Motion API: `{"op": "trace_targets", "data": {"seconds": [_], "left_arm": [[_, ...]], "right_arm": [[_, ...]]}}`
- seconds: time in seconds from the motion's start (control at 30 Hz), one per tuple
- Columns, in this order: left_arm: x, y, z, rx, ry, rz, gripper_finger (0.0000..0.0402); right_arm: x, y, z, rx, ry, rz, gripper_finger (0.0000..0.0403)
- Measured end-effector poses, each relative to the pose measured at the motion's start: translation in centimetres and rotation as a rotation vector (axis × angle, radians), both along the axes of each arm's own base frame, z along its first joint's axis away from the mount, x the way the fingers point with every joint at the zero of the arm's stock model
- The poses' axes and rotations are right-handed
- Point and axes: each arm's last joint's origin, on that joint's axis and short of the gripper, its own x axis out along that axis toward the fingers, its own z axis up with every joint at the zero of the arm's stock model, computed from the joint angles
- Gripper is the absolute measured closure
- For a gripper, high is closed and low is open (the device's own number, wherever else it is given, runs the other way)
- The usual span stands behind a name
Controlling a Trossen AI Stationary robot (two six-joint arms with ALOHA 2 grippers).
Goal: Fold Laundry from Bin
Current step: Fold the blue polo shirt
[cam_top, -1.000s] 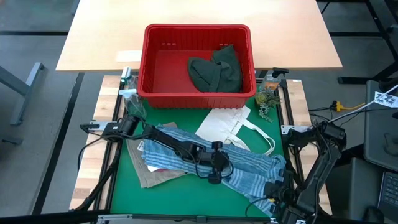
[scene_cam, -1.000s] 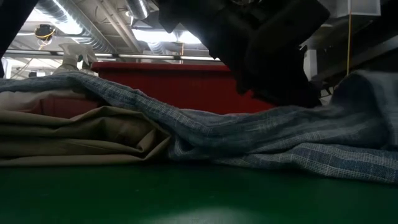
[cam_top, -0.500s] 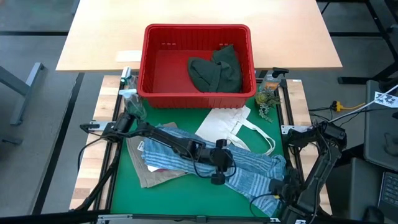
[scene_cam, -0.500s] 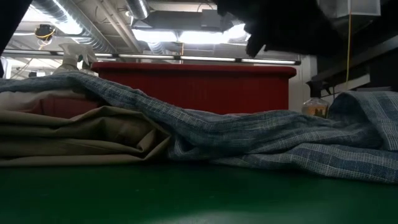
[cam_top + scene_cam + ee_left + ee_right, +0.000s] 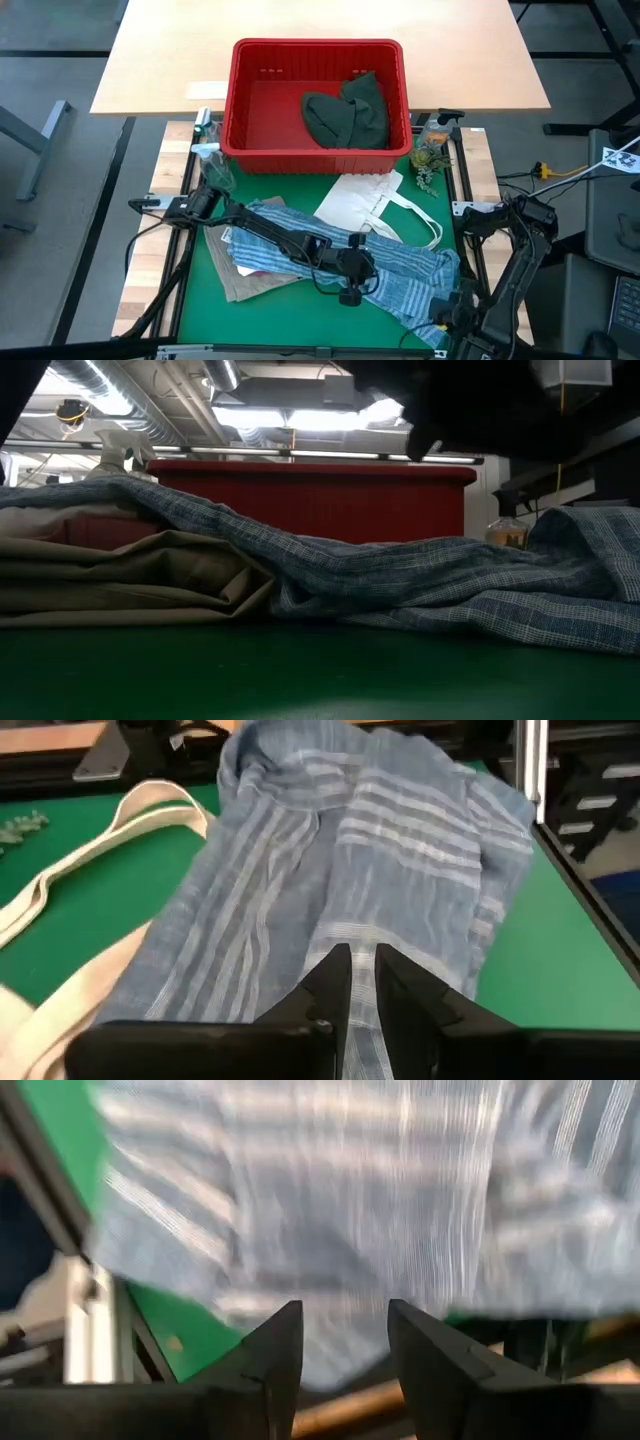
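Observation:
The blue-white striped shirt [image 5: 400,265] lies crumpled across the green mat. Its left part rests on a folded tan garment [image 5: 250,282]. My left gripper [image 5: 350,292] hangs over the shirt's middle, its fingers nearly together. In the left wrist view the left gripper [image 5: 364,960] points along the shirt [image 5: 400,850]. My right gripper [image 5: 445,318] points down over the shirt's near right end. In its wrist view the right gripper [image 5: 345,1350] is open with nothing between its fingers. A dark green garment [image 5: 345,115] lies in the red bin [image 5: 320,155]. My left gripper comes slanting down from the table's left over the middle of the shirt. A narrow strip of striped cloth [image 5: 362,1010] shows in the slit between its fingers. I cannot tell whether the fingers pinch it or only stand above it.
A flat white tote bag [image 5: 365,200] with loop handles lies between the bin and the shirt. A spray bottle [image 5: 205,150] and a small plant [image 5: 428,155] stand at the mat's far corners. Bare green mat [image 5: 320,670] shows along the near edge.
In the low view my left gripper has gone up from the shirt's surface and a little toward the right. The cloth under it has stayed low. The shirt's right end, held higher a second ago, has sunk onto the mat.

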Motion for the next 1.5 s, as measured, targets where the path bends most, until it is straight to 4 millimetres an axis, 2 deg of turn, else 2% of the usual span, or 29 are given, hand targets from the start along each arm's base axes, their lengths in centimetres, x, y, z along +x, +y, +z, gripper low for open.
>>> {"op": "trace_targets", "data": {"seconds": [0.17,0.27,0.33,0.6,0.73,0.93,1.1,1.23,1.5], "left_arm": [[0.5,-0.2,-1.3,-0.011,-0.019,-0.009,0.0363],[0.7,-0.2,-1.9,-0.01,-0.018,-0.008,0.0367],[0.7,-0.1,-2.5,0.005,0.005,0.006,0.037],[1.2,0.4,-6.7,0.04,0.086,0.03,0.0382],[1.3,0.5,-7.9,0.048,0.111,0.032,0.0388],[1.2,0.4,-7.9,0.051,0.112,0.033,0.0397],[0.8,0.2,-5.5,0.045,0.091,0.028,0.04],[0.1,0.0,-2.0,0.023,0.058,0.029,0.0398],[-2.9,0.8,5.3,-0.098,0.062,0.143,0.0397]], "right_arm": [[1.0,0.1,0.9,-0.082,-0.252,0.046,0.0254],[1.3,0.0,0.0,-0.125,-0.365,0.052,0.0254],[1.5,-0.5,-0.9,-0.143,-0.361,0.044,0.0254],[0.7,-1.9,-5.8,-0.081,-0.238,-0.03,0.0254],[0.7,-1.8,-6.9,-0.011,-0.254,-0.038,0.0254],[0.7,-1.7,-7.0,0.004,-0.256,-0.04,0.0254],[0.8,-1.2,-6.1,0.044,-0.202,-0.039,0.0254],[1.2,-0.5,-4.6,0.061,-0.214,0.0,0.0254],[2.0,0.6,-2.0,0.087,-0.284,0.098,0.0254]]}}
